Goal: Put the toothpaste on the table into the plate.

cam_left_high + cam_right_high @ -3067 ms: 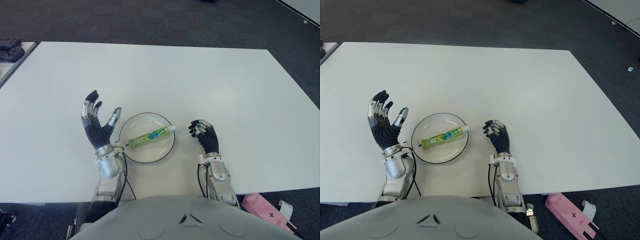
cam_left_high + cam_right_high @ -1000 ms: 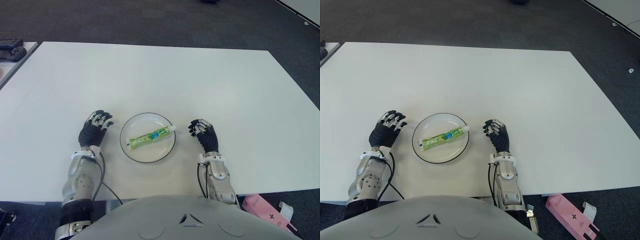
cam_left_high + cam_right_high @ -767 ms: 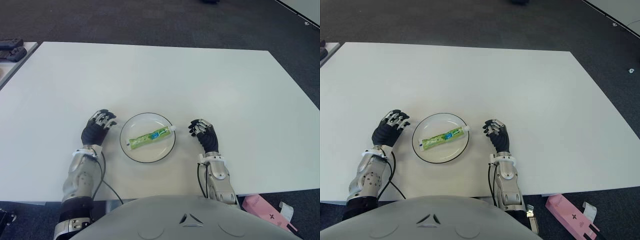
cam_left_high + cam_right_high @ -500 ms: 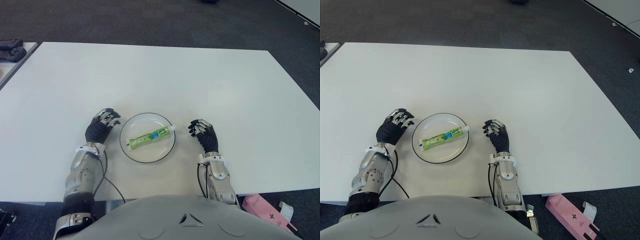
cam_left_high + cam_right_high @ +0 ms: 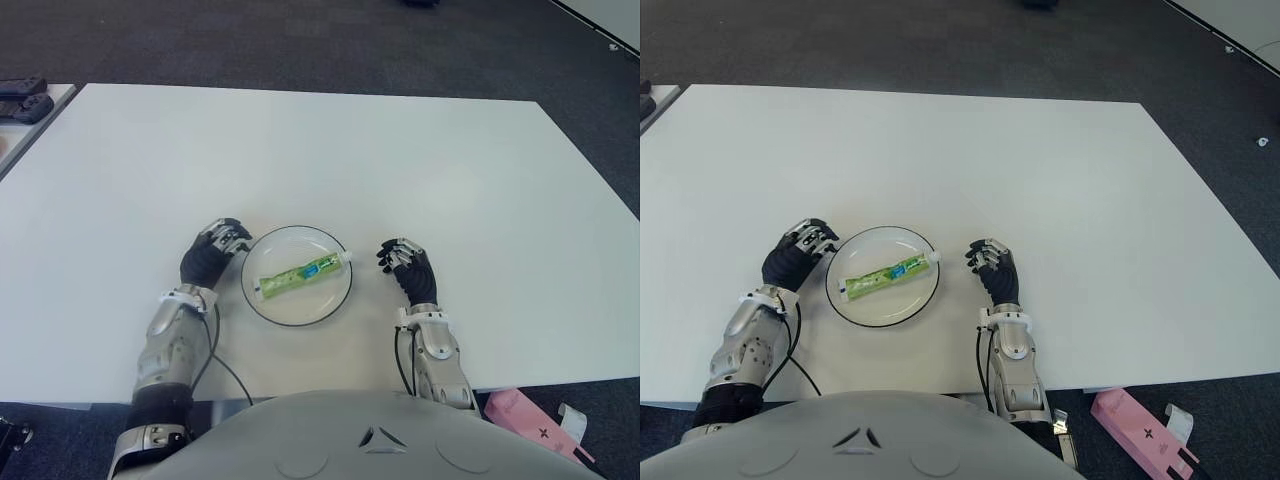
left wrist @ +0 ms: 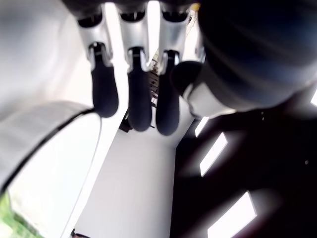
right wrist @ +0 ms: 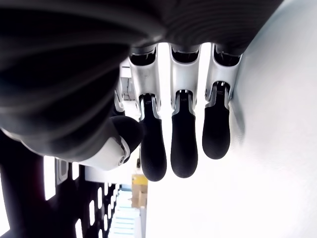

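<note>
Toothpaste [image 5: 299, 273] lies in the plate [image 5: 262, 304] near the desk's [image 5: 320, 150] front edge, long axis diagonal. Left hand [image 5: 213, 252] (nearer) and right hand [image 5: 408, 268] flank it, both curled, holding nothing.

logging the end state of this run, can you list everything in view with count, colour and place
toothpaste: 1, green tube with white cap, lying inside the plate
plate: 1, clear with dark rim, near edge of the table between the hands
table: 1, white, fills most of the view
pink box: 1, pink, on the floor past the table's near right corner
dark devices: 2, black, on a side surface at far left
floor: dark grey carpet, around the table
left hand: 1, black and silver, just left of the plate, fingers curled, holding nothing
right hand: 1, black and silver, right of the plate, fingers curled, holding nothing
</note>
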### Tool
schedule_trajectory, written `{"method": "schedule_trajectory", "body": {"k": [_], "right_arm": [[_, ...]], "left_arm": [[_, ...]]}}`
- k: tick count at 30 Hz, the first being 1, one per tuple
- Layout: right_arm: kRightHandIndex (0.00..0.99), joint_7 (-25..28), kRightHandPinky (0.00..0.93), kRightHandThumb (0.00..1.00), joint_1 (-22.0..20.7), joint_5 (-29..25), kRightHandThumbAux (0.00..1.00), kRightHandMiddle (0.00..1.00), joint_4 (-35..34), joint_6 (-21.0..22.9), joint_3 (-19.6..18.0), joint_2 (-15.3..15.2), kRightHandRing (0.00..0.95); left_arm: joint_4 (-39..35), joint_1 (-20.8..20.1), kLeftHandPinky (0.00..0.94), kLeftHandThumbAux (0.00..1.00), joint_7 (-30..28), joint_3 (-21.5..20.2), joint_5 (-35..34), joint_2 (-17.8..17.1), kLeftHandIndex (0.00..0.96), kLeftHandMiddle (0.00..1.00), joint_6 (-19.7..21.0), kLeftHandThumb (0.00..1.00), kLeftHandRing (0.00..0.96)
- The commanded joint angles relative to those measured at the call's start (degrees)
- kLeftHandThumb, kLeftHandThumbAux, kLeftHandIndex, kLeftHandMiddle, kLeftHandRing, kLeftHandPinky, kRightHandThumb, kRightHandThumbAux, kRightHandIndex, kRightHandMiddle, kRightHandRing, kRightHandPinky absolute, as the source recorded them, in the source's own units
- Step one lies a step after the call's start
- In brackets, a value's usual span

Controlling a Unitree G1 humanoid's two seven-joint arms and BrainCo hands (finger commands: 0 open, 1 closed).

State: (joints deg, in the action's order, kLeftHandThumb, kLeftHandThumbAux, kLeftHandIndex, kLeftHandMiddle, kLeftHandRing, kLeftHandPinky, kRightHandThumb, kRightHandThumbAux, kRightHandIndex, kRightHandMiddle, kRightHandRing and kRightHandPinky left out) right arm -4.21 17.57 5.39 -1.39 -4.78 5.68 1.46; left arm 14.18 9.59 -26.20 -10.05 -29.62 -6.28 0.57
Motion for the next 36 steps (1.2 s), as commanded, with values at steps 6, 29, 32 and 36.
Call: {"method": "schedule_trajectory", "body": {"k": [6,29,32,36], "right_arm": [[0.431,0.18,0.558,0.709,0.30,-0.06,0.726,0.538,0.30,1.37,-0.03,0.11,0.550],[0.430,0.07,0.546,0.709,0.19,-0.06,0.726,0.530,0.47,2.19,-0.17,0.11,0.544],[0.430,0.22,0.554,0.708,0.16,-0.34,0.727,0.531,0.68,1.67,-0.22,0.15,0.546],[0.430,0.29,0.560,0.708,0.13,-0.33,0.727,0.532,0.81,1.31,-0.25,0.06,0.549]], "left_arm": [[6.22,1.98,0.535,0.712,-0.26,1.64,3.01,1.69,0.437,0.541,1.00,0.719,0.531],[8.60,2.73,0.554,0.711,2.85,0.19,7.70,5.39,0.439,0.599,-9.75,0.718,0.571],[8.15,2.97,0.554,0.711,3.59,0.15,7.97,5.63,0.439,0.599,-9.88,0.718,0.571],[7.69,3.15,0.553,0.712,4.19,0.16,7.99,5.86,0.438,0.598,-9.64,0.718,0.570]]}}
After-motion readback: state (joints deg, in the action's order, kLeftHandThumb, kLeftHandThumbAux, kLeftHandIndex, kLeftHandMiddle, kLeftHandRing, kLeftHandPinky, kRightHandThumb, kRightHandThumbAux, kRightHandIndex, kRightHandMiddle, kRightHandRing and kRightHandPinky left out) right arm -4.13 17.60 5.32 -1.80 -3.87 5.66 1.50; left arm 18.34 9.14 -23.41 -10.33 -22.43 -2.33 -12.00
